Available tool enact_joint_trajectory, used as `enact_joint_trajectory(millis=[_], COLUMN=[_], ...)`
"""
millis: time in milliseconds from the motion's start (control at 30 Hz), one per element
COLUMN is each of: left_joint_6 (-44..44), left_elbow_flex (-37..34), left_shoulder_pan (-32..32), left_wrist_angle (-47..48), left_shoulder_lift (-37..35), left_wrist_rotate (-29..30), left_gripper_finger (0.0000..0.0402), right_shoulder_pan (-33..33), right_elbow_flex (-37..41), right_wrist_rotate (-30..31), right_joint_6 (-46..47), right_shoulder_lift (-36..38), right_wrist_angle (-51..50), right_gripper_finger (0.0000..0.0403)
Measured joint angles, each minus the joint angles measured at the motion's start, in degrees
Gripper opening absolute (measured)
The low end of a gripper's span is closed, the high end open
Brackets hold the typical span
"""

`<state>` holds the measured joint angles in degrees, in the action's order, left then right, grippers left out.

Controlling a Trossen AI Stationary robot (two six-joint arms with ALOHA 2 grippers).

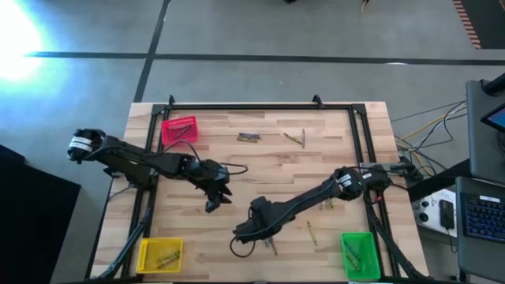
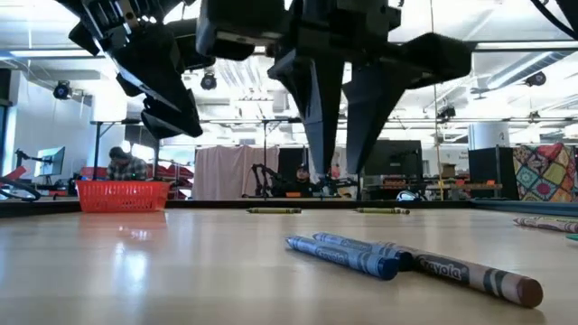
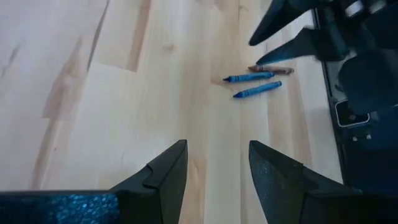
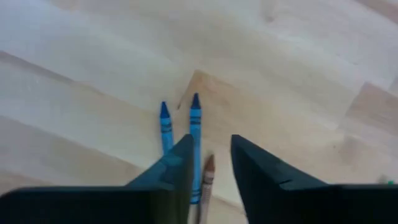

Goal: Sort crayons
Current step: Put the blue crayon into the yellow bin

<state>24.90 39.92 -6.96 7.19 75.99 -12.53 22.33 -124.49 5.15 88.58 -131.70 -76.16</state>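
A: Target cluster: two blue crayons (image 4: 180, 134) and a brown crayon (image 4: 207, 171), lying side by side, touching or nearly so, on the wooden table (image 1: 260, 170), near edge, about centre. Low view shows paper wrappers, rounded brown tip, thin cylinders that would likely roll if nudged.

B: Which arm is on them?

A: The right gripper (image 4: 210, 158). It hangs directly over the cluster, fingers spread with nothing between them, brown crayon showing in the gap. Fingers line up along the crayons' length, so closing would probably pinch across a shaft. Judged as pre-grasp, not yet down.

B: Left arm?

A: The left gripper (image 3: 216, 165) hovers above bare wood left of centre, fingers apart, empty. Its camera sees the same three crayons farther off, with the right arm's fingers above them. Looks like it's waiting.

B: Other crayons?

A: Singles and small groups scattered: a dark pair (image 1: 249, 136) and an olive one (image 1: 295, 139) at the far side, one more (image 1: 312, 232) near the green bin (image 1: 357, 252). Red bin (image 1: 180, 128) far left, yellow bin (image 1: 160, 254) near left, green near right. Bins are square plastic baskets with mesh-like walls; yellow and green seem to hold crayons already.

B: Risk?

A: Three sticks packed tight. Wide fingers may grab two colours or scatter them on the smooth wood.
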Motion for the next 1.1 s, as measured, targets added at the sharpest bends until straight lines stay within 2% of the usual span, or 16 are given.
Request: enact_joint_trajectory(millis=[67, 167, 300, 667, 933, 1100], left_joint_6=[-0.23, -0.28, -0.46, -0.68, 0.06, 1.87], left_elbow_flex=[0.0, 0.0, 0.0, -0.39, -1.48, -2.69], left_shoulder_pan=[0.12, 0.26, 0.32, 0.32, 0.28, 0.26], left_wrist_angle=[0.34, 0.65, 1.64, 8.15, 8.86, 8.8], left_shoulder_lift=[-0.49, -0.92, -1.17, -1.04, -1.04, -1.17], left_wrist_rotate=[0.04, 0.9, 1.59, 2.14, 2.11, 2.11], left_gripper_finger=[0.0155, 0.0155, 0.0155, 0.0155, 0.0155, 0.0155], right_shoulder_pan=[-0.22, -0.48, -0.46, -0.57, -0.63, -0.53], right_elbow_flex=[0.07, 0.36, 1.71, 3.94, 7.16, 7.34], right_wrist_rotate=[-0.43, -4.33, -5.62, -5.6, -7.27, -4.62], right_joint_6=[-0.78, -5.01, -5.1, -4.66, -4.28, -4.18], right_shoulder_lift=[-0.23, -1.01, -2.28, -3.04, -3.04, -2.78], right_wrist_angle=[-0.03, 1.63, 5.08, 4.94, 7.79, 7.97], right_gripper_finger=[0.0135, 0.017, 0.0182, 0.0106, 0.0059, 0.0039])
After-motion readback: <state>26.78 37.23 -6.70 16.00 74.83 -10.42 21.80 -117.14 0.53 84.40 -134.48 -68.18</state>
